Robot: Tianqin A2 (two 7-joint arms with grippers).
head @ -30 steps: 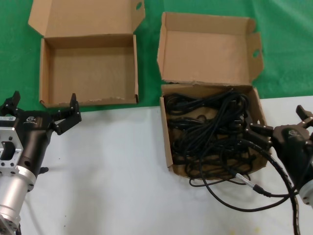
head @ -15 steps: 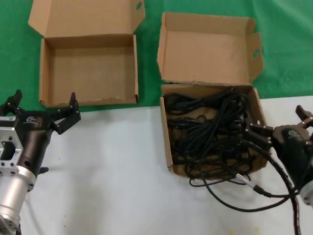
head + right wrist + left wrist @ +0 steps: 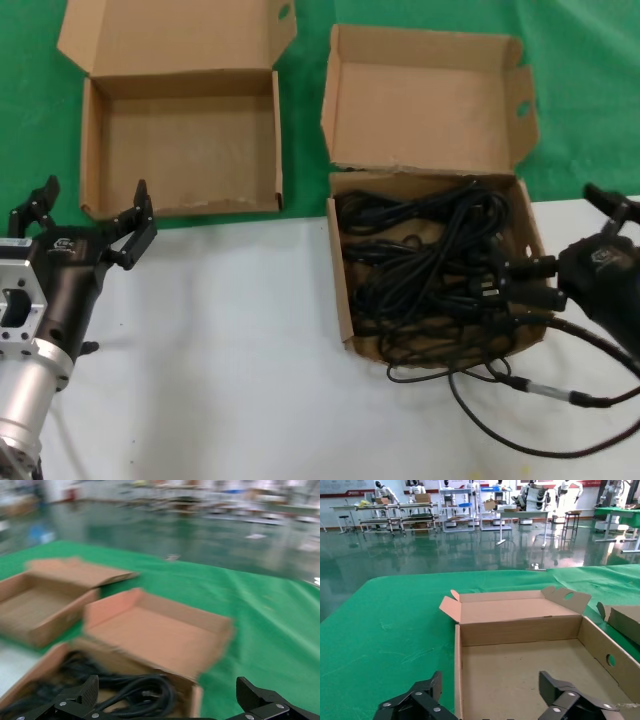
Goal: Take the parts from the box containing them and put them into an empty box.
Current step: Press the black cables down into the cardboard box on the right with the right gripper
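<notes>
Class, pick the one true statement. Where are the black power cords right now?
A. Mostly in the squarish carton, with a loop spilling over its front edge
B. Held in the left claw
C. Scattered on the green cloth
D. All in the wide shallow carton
A: the power cords fill the squarish carton, one loop lying on the white table.

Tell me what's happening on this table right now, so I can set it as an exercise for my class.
A two-armed robot is moving power cords from the squarish carton into the wide shallow carton, which holds nothing yet. The right gripper is open at the cord-filled carton's right edge, with nothing gripped. The left gripper waits open just in front of the shallow carton. All the cords are in or draped over their carton.
</notes>
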